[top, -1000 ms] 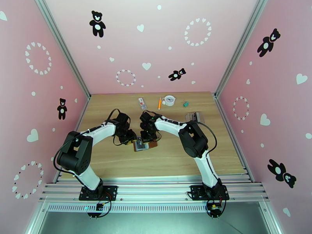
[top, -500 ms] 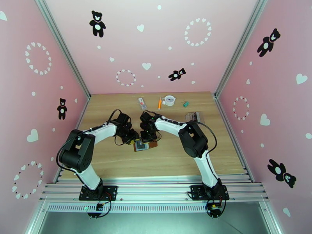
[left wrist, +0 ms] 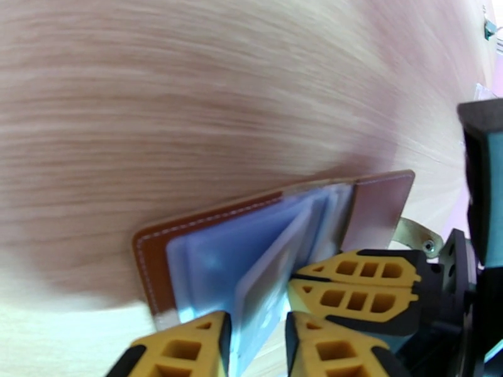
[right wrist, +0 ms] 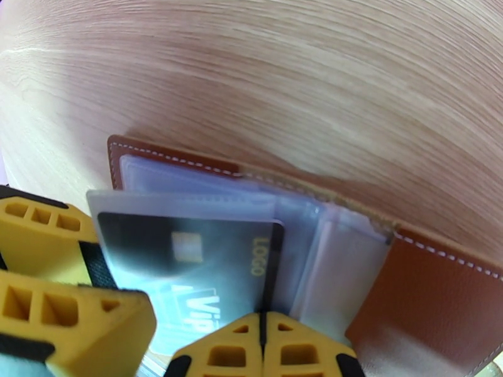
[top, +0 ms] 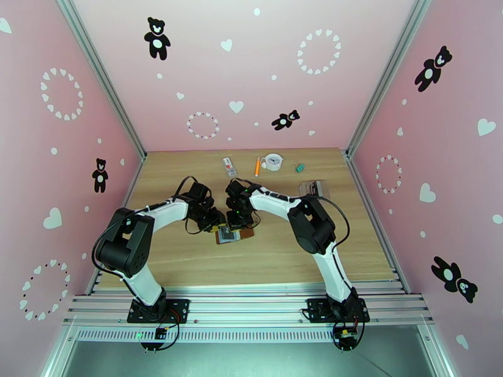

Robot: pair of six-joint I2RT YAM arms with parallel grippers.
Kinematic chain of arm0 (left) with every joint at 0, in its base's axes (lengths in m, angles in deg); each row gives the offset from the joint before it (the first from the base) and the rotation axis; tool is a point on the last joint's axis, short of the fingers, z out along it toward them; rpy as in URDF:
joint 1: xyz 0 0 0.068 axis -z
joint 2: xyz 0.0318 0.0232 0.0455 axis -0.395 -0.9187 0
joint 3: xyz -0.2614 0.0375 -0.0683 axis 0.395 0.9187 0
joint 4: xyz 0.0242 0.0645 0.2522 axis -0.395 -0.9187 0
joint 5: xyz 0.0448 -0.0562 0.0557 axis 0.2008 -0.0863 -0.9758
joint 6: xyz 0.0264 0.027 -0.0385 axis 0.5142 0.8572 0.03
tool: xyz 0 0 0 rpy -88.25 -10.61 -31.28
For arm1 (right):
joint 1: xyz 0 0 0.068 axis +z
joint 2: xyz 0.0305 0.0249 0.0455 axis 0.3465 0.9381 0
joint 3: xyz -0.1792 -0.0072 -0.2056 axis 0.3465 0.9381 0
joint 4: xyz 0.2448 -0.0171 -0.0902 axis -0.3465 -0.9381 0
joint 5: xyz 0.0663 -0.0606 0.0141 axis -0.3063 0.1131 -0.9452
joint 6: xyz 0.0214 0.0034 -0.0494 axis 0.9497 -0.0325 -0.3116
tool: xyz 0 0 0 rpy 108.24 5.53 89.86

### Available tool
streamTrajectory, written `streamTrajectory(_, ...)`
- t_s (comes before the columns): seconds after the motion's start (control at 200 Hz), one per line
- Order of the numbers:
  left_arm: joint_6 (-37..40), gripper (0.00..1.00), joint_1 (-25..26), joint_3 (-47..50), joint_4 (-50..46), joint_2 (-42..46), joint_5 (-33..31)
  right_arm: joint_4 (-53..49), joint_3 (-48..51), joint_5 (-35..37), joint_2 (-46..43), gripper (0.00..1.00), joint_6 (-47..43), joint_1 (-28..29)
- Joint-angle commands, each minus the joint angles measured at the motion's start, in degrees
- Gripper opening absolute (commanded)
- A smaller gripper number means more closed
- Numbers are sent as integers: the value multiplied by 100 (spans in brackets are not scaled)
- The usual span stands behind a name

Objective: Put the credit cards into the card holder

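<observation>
One dark credit card (right wrist: 188, 259) shows from right wrist; right tool (right wrist: 261, 337) closed, left tool (left wrist: 254, 325) unclear.

Arms angled inward; left tool (left wrist: 256, 328) slightly parted, right tool (right wrist: 263, 325) closed.

Right wrist view, lower centre: dark grey rectangular plastic card (right wrist: 188, 246), hazy under glare.
- Gold "LOGO", set sideways along its right edge.
- Lower down, large pale letters "ViP", blurred.

Top view, upper centre: small white-and-red packet (top: 229, 164). Its print is too small to read.
</observation>
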Motion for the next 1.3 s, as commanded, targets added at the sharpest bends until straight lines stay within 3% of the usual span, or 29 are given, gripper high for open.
streamTrajectory(0.0, -83, 29, 24, 21, 337, 56, 372, -75, 51, 21, 23, 2, 56, -10)
streamTrajectory(0.19, -96, 29, 73, -110, 466, 91, 530, 12, 84, 60, -220, 5, 134, -127)
streamTrajectory(0.375, -104, 30, 160, -319, 454, -15, 577, 426, 523, 82, -853, 22, 477, -436)
streamTrajectory(0.816, -176, 34, 758, -1600, 397, -1104, 579, 211, 1488, 468, -1865, 24, 429, -1234)
streamTrajectory(0.951, -140, 36, 965, -2109, 231, -1536, 535, 116, 1619, 551, -2065, 29, 344, -1391)
streamTrajectory(1.146, 59, 39, 992, -2358, -123, -1489, 227, 29, 1559, 549, -2113, 38, 139, -1529)
streamTrajectory(1.296, 40, 40, 907, -1986, -187, -1009, 16, -316, 1118, 630, -1662, 44, -65, -1526)
